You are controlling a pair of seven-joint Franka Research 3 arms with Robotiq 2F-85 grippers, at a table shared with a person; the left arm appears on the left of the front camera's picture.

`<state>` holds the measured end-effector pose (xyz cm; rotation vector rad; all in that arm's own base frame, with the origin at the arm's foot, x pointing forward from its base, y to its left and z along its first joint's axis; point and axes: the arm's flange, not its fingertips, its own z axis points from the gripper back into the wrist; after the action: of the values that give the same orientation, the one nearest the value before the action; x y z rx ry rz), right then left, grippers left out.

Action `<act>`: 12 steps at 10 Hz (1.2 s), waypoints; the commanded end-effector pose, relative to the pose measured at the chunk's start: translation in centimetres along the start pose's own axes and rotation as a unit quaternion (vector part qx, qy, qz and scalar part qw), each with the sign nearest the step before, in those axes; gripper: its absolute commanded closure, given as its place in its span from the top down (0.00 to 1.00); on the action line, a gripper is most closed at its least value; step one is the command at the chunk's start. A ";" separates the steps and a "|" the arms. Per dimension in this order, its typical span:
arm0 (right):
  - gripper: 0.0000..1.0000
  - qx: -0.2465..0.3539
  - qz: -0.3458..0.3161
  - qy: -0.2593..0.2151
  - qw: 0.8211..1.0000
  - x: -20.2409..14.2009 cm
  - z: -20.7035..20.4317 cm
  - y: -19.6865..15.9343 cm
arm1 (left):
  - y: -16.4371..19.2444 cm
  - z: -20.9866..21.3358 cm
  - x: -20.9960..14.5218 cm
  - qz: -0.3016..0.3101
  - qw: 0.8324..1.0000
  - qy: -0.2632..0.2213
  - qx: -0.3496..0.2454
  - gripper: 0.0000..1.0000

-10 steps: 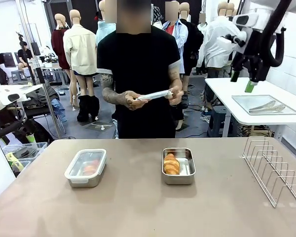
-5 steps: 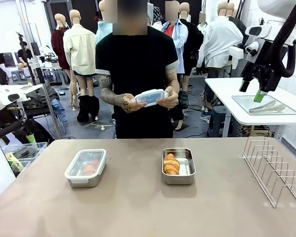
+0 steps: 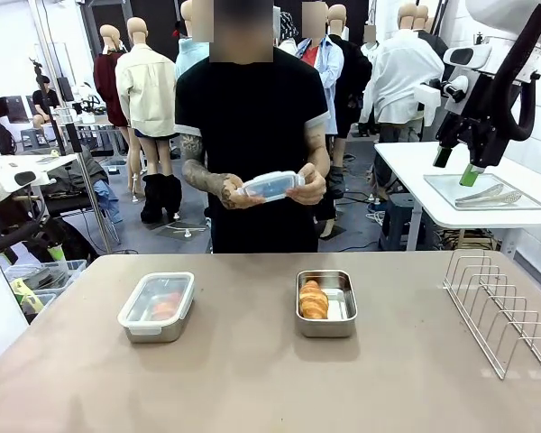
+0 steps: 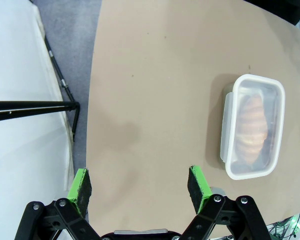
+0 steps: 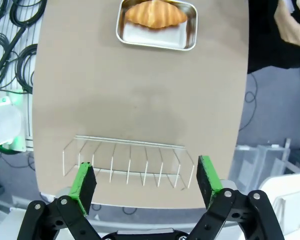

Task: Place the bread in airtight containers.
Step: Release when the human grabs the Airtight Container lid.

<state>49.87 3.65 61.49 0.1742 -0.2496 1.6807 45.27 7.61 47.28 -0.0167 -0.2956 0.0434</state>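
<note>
Two steel containers sit mid-table. The left container (image 3: 157,306) (image 4: 253,126) has its clear lid on, and a golden roll (image 4: 251,131) shows through it. The right container (image 3: 325,303) (image 5: 156,23) stands open with a ridged golden roll (image 3: 313,299) (image 5: 155,13) in its left half. Across the table a person holds a clear lid (image 3: 272,186) in both hands at chest height. My right gripper (image 3: 456,164) (image 5: 145,182) hangs open high at the far right, well above the table. My left gripper (image 4: 139,186) is open over bare tabletop, the lidded container ahead of it to the right.
A wire rack (image 3: 503,309) (image 5: 127,158) stands at the table's right edge. Behind it a white side table carries a flat metal tray (image 3: 483,191) with tongs. The table's left edge (image 4: 93,125) drops off to the floor and a stand leg.
The person has turned the lid in their hands and lowered it slightly. My right arm has barely moved.
</note>
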 end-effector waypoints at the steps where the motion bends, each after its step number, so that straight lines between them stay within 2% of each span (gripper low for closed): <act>1: 1.00 0.000 -0.004 0.005 1.000 0.1 0.1 -0.2 | 0.1 0.0 0.0 0.003 1.000 0.000 0.002 1.00; 12: 1.00 0.000 -0.004 0.005 1.000 0.1 0.1 -0.2 | 0.1 0.0 0.0 0.003 1.000 0.000 0.002 1.00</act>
<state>49.88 3.65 61.49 0.1742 -0.2495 1.6807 45.27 7.61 47.28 -0.0167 -0.2956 0.0434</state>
